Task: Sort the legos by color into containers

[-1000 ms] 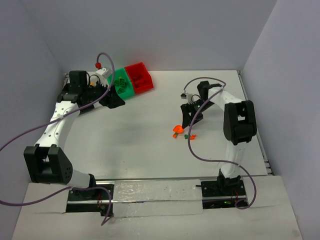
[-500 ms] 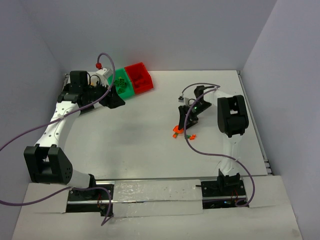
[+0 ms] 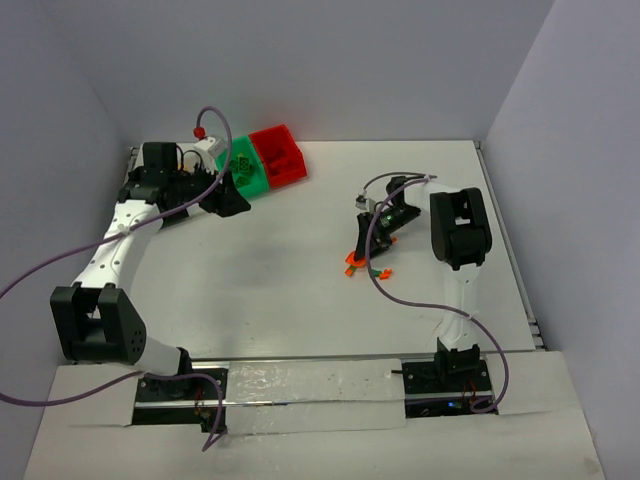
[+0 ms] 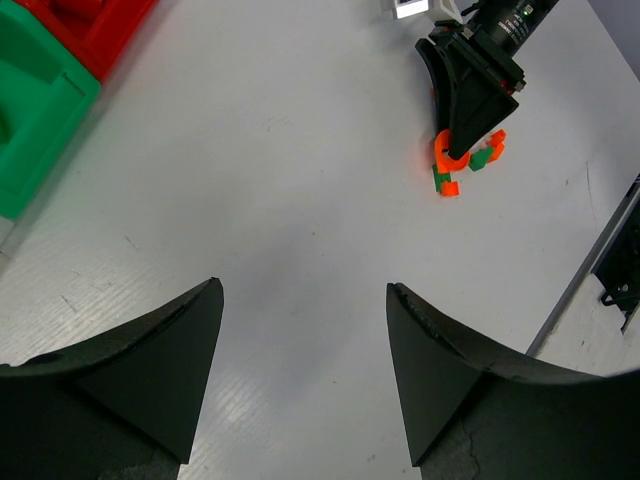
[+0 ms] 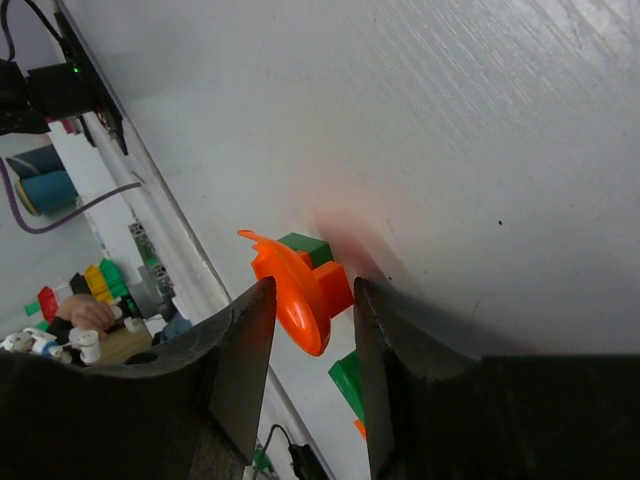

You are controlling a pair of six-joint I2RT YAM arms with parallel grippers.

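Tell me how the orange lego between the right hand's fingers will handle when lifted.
The orange lego looks like hard moulded plastic, so it is probably stiff and very light. Its curved, flared shape offers the right hand little flat surface, so it may twist or slip. A green brick lies right beside it and might get nudged.

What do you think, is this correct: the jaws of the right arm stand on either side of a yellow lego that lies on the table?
Only the colour is wrong. The jaws of the right arm stand on either side of an orange lego that lies on the table; the right wrist view shows it.
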